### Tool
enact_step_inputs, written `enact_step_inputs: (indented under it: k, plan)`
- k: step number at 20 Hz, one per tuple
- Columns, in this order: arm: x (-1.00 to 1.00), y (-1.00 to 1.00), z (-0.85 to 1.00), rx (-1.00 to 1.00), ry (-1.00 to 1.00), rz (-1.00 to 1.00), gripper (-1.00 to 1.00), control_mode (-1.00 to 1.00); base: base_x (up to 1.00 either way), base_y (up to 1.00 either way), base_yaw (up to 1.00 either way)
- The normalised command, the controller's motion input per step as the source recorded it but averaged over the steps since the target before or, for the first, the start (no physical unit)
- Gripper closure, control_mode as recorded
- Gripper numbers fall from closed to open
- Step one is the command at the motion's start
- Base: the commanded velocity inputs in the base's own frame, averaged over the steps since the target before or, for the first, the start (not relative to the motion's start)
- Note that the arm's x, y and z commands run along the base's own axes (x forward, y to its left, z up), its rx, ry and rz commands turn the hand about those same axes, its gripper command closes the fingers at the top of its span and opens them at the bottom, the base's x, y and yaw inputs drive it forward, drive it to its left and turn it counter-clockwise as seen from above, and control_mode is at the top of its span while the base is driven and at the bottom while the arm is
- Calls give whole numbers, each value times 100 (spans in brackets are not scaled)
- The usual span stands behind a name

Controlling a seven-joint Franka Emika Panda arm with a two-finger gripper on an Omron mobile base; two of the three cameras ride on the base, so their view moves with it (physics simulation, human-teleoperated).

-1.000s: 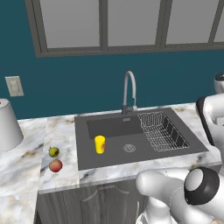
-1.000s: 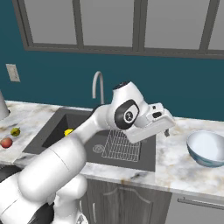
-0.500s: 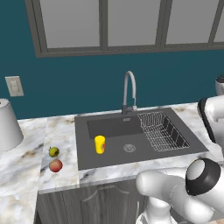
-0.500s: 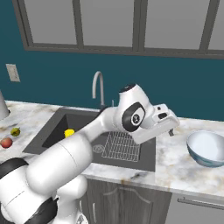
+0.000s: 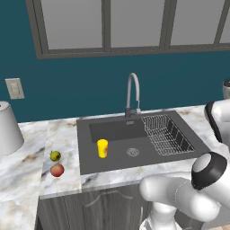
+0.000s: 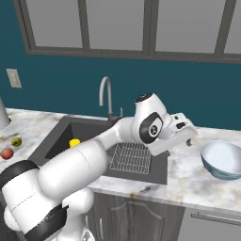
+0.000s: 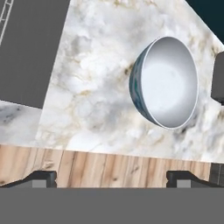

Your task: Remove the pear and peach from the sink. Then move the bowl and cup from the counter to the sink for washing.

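Pear (image 5: 55, 156) and peach (image 5: 57, 170) are out on the surface (image 5: 27, 170) left of the sink (image 5: 117, 158); cup (image 5: 102, 148) already stands in the basin. I'm on the bowl (image 6: 223, 159) step: it sits right of the sink. My gripper (image 6: 189, 136) hangs near it, jaws wide, holding nothing. Next I should drop onto the rim and close.

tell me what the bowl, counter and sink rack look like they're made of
Bowl: likely glazed ceramic or frosted glass, with a smooth pale bluish-white sheen.
Counter: polished marble look, white with grey and tan veining.
Rack: thin metal wire, judging by its fine grey grid.
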Motion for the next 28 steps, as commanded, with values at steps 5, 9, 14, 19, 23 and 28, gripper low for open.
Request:
enact_step_inputs:
  k: [5,9,14,19,23,28]
  plan:
    - [13,-15,-14,0,0,4,-100,-100,0,0,0]
    - [13,-17,-14,0,0,3,-100,-100,0,0,0]
    - [15,-17,-13,0,0,3,-100,-100,0,0,0]
    - [12,-13,-13,0,0,2,-100,-100,0,0,0]
    - [14,-12,-16,1,0,2,-100,-100,0,0,0]
    - [15,-11,-16,3,0,3,-100,-100,0,0,0]
